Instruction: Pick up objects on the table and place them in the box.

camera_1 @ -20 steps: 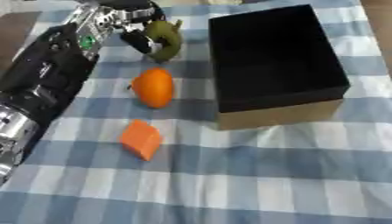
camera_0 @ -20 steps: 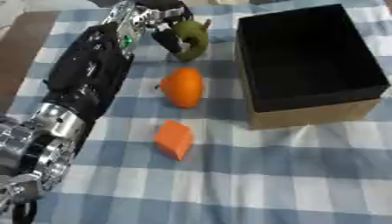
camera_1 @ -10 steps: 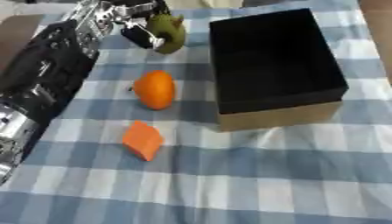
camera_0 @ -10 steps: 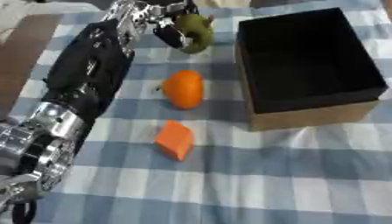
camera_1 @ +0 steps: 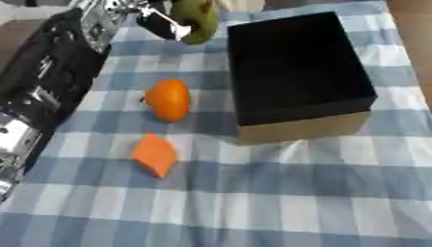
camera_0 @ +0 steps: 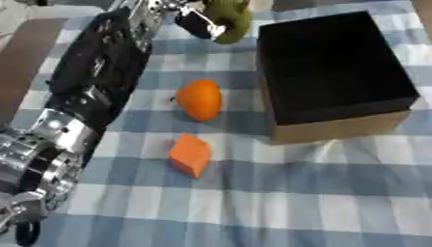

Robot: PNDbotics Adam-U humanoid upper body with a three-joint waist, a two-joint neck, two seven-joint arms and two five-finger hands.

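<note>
Your fingers (camera_0: 195, 23) look curled round the green fruit (camera_0: 229, 17) — though the top edge crops the left hand (camera_0: 165, 12) — near the box's (camera_0: 337, 72) far-left corner, so carry it right over the dark opening before letting go.

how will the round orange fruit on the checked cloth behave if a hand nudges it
The round orange fruit looks smooth and egg-shaped, so it would probably roll, likely wobbling off line. The checked cloth may slow it. It looks solid, so it would probably keep its shape.
</note>
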